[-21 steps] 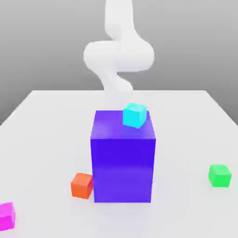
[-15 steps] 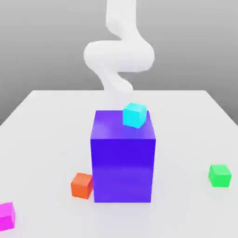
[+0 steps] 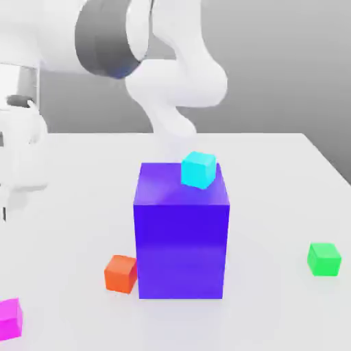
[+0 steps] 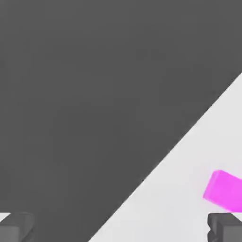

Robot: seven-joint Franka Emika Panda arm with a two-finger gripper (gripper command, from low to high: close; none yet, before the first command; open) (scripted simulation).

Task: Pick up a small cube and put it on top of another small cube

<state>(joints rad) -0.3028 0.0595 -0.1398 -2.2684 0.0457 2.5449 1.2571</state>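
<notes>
Gripper (image 4: 121, 228) wide, empty, magenta cube (image 4: 226, 191) off-centre.
Cube lies toward one finger, inboard of surface (image 4: 165, 203) edge; likely needs sideways shift.

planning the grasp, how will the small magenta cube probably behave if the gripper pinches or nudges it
The small bright magenta cube looks stiff, its edges straight and corners crisp, so it probably won't squash. Resting on a flat face on the pale smooth tabletop, it would likely slide rather than roll.
</notes>
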